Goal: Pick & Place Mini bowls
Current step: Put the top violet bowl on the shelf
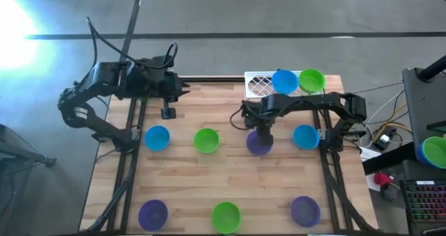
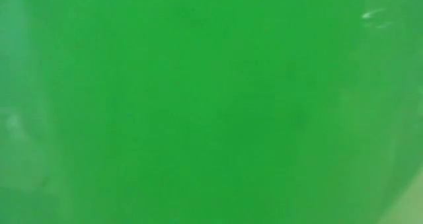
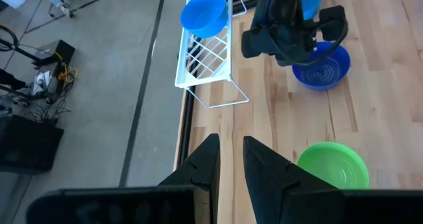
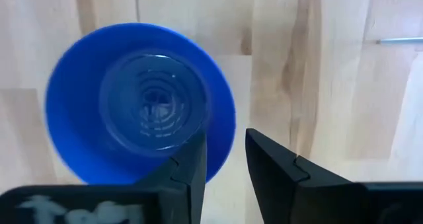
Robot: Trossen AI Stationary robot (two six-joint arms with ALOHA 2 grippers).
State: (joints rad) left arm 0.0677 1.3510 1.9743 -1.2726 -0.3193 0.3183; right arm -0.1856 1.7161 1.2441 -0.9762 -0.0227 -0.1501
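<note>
The right end effector (image 1: 260, 137) hangs straight over a purple bowl (image 1: 258, 144) mid-surface, its fingers a little apart astride the far rim, placed to pinch it. Two bowls already sit on the white rack (image 1: 259, 83). The left end effector (image 1: 187, 91) waits slightly parted at the far-left edge.

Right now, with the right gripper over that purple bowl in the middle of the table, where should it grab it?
Probably the rim. The purple bowl sits upright and open on the table, so the right gripper should come straight down, one finger inside the thin wall and one outside.
</note>
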